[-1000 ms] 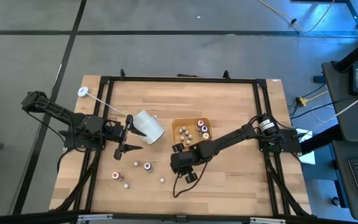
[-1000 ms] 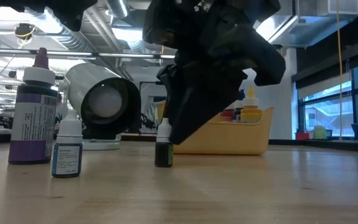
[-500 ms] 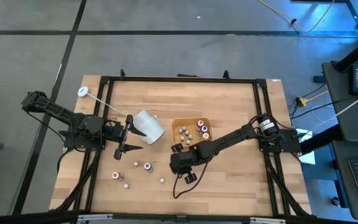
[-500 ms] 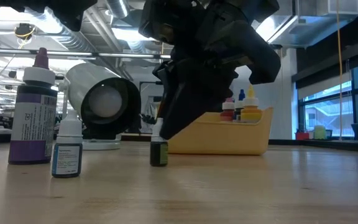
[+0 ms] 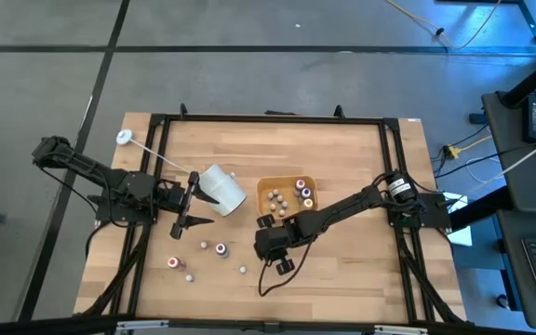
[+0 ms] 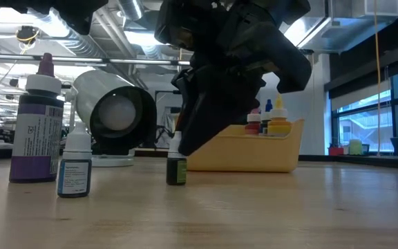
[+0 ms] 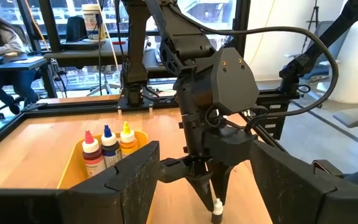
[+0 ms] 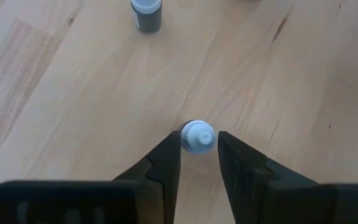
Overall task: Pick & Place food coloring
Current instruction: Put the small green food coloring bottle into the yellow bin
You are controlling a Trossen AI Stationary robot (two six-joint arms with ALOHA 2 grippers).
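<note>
right gripper: dark two-finger right gripper [image 8: 197,149] at lower centre of the right wrist view, pointing down at the table, fingers drawn in on a small bottle's cap; in the low view it fills the upper middle [image 6: 179,142]
held item: tiny dark-bodied food coloring bottle with white cap [image 8: 197,137], cap sits between the two fingertips, touching or nearly so on both sides; low view shows the bottle [image 6: 176,168] upright with its base on the wood, centre of frame
step in hand: judged as securing the pinch before lifting; bottle not yet off the table
how to do it well: keep the cap centred between the pads, grip looks high on the cap, so lift straight up and slowly or the bottle may swing or slip; going lower onto the body would be safer
loose bottles: purple-labelled bottle with a white cap [image 6: 36,128] and small blue-labelled dropper bottle [image 6: 74,168] at left of the low view, well clear of the pinch
target: yellow-orange rounded plastic tray [image 5: 287,194] at centre of the high view, just above the right gripper, several bottles already inside
left gripper: dark two-finger left gripper [image 5: 182,207] left of centre in the high view, fingers spread wide, holding nothing, waiting
lamp: large white cylindrical lamp head between the left gripper and the tray; not in the carry path
table: light wooden table top [image 5: 342,167]
</note>
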